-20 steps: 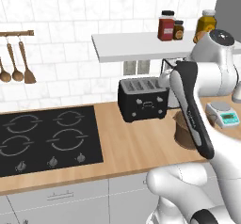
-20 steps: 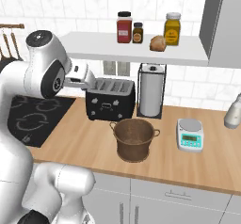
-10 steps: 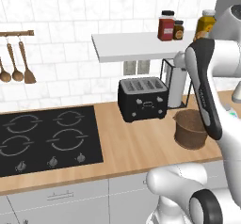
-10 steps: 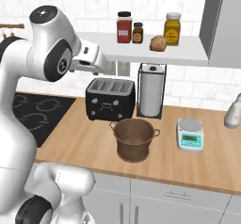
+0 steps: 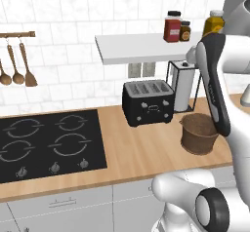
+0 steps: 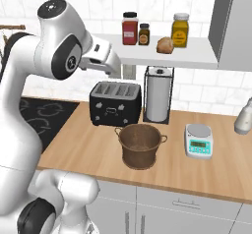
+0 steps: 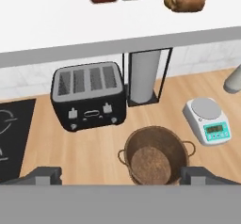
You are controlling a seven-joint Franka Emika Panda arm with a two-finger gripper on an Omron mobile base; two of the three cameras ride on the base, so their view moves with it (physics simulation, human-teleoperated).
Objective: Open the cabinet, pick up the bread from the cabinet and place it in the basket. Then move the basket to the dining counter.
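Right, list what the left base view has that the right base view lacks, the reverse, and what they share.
Left base view's extras: the wooden spoons hanging from the wall rail. Right base view's extras: the bread on the shelf, and the kitchen scale on the worktop. Shared: the toaster, the basket, the paper towel roll and the red jar.

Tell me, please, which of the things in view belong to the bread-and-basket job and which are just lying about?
For the job:
- bread, on the white shelf
- basket, empty on the worktop
- gripper, open, holding nothing

Lying about:
- toaster
- paper roll in its stand
- scale
- three jars on the shelf
- hob
- hanging spoons
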